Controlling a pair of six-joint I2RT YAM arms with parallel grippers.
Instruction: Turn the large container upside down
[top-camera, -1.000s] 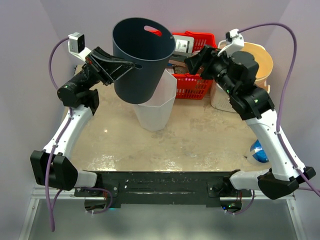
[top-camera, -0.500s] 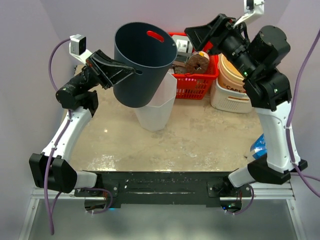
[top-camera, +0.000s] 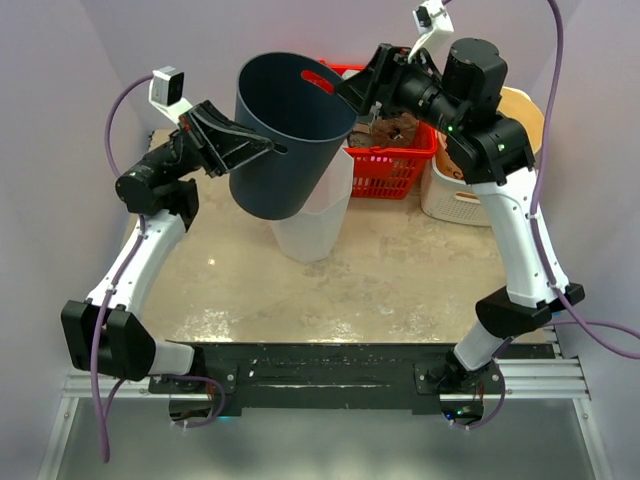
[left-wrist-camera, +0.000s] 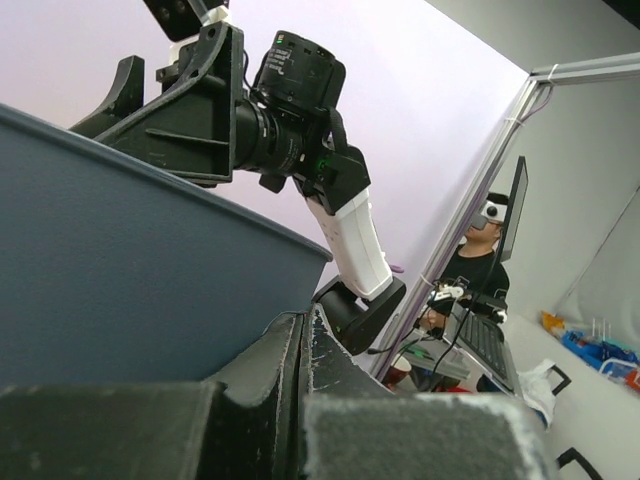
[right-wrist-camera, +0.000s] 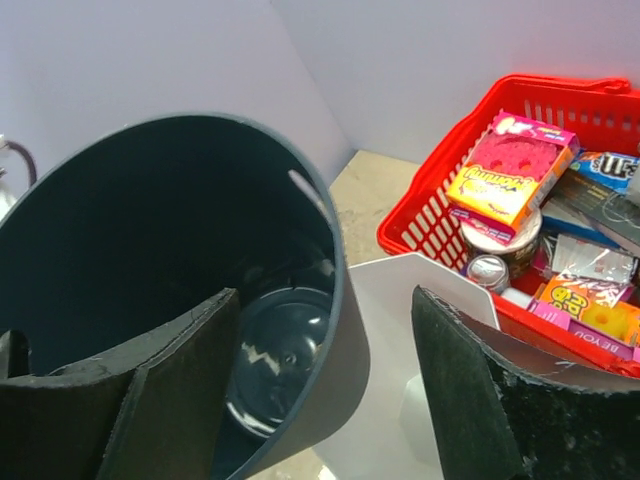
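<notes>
The large container is a dark blue-grey bucket, held in the air, mouth up and tilted toward the right. My left gripper is shut on its left rim; in the left wrist view the bucket wall is pinched between the closed fingers of that gripper. My right gripper is open at the bucket's right rim. In the right wrist view this gripper straddles the rim of the bucket, one finger inside and one outside, not touching.
A translucent white bin stands right under the bucket; it also shows in the right wrist view. A red basket of packets sits behind it. A white basket with a tan pail is at the back right.
My right arm has swung left from over the baskets to the bucket's right rim. The bucket, still in my left gripper, has tipped a little further to the right.
</notes>
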